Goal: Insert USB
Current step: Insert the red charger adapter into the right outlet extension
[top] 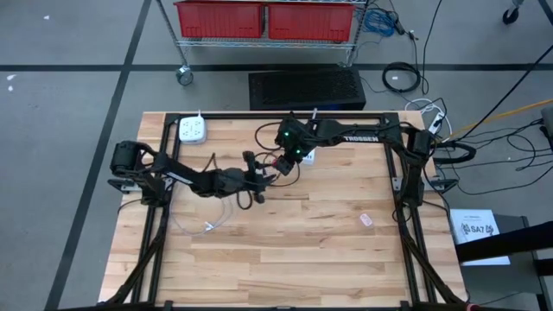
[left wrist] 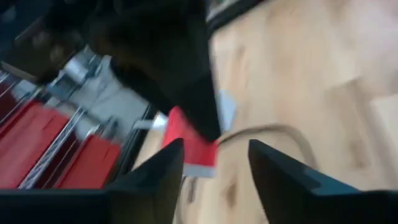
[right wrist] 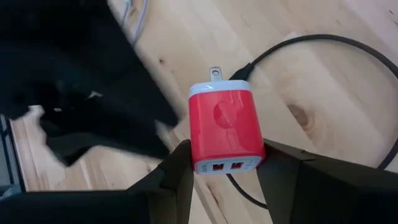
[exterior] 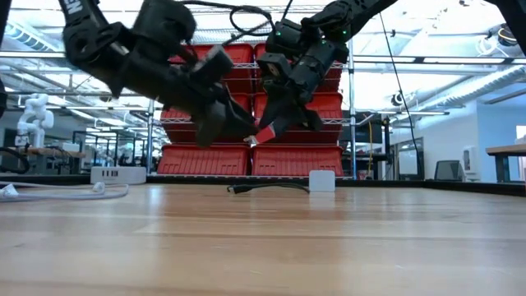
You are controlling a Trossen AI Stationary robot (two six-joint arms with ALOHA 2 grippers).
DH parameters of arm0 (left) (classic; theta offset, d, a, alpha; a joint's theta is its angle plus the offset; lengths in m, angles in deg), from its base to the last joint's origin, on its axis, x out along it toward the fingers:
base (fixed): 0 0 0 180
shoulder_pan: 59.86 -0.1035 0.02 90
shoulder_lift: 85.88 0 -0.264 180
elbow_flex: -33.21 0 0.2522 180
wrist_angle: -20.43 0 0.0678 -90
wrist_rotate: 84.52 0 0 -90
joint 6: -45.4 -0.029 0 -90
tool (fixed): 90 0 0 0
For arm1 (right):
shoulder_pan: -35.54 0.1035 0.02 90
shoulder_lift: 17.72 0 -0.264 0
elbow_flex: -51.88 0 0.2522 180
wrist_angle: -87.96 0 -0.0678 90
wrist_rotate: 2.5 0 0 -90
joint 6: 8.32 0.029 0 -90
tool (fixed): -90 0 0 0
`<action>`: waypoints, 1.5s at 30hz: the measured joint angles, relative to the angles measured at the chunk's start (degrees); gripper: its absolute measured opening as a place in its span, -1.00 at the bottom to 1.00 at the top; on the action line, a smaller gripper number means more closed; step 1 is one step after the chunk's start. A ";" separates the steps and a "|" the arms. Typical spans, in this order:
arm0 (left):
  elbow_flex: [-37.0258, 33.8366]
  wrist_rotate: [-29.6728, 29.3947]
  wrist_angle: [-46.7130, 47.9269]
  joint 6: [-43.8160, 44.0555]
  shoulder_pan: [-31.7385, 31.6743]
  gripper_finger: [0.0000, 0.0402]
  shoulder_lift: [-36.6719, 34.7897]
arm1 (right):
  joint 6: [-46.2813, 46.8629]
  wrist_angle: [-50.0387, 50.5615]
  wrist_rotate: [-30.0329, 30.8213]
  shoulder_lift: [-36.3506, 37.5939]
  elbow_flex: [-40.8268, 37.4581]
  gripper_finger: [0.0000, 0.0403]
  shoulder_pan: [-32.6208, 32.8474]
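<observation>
Red USB charger: held clear of the wooden table, above the black cable that lies on the boards. Long axis runs along the line of the right gripper's fingers; the two USB ports face back toward the right wrist, the white end cap with its metal prongs points away from it. In the low view the charger shows only as a small red tip, tilted downward

Right gripper is clenched on the charger, one finger on each flat side. Right arm reaches in from the table's right edge, forearm level, wrist bent down over the charger

Left gripper sits just beside the charger, fingers parted with nothing between them; the charger lies just past its fingertips, partly hidden by a dark blurred shape. Left arm stretches low from the left edge toward the charger

White power strip lies well apart from the charger, near the table's far left corner. A small white block stands on the table just beside the cable's end
</observation>
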 joint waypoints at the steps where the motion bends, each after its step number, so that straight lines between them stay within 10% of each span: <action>1: 0.88 -1.52 1.53 0.01 0.01 0.02 0.00 | 0.06 -0.33 0.18 0.00 0.00 -0.42 0.02; 17: 2.17 -5.01 2.43 0.15 0.15 0.21 0.00 | 1.24 -3.28 -2.94 0.04 0.00 -0.42 0.33; 33: 2.17 -6.63 3.21 0.00 0.31 -0.25 0.00 | -3.55 -3.78 -4.50 0.13 0.00 -0.41 0.85; 45: 2.21 0.51 2.93 12.92 -0.40 -0.25 0.00 | -14.00 -0.06 -0.90 6.50 0.00 0.33 1.09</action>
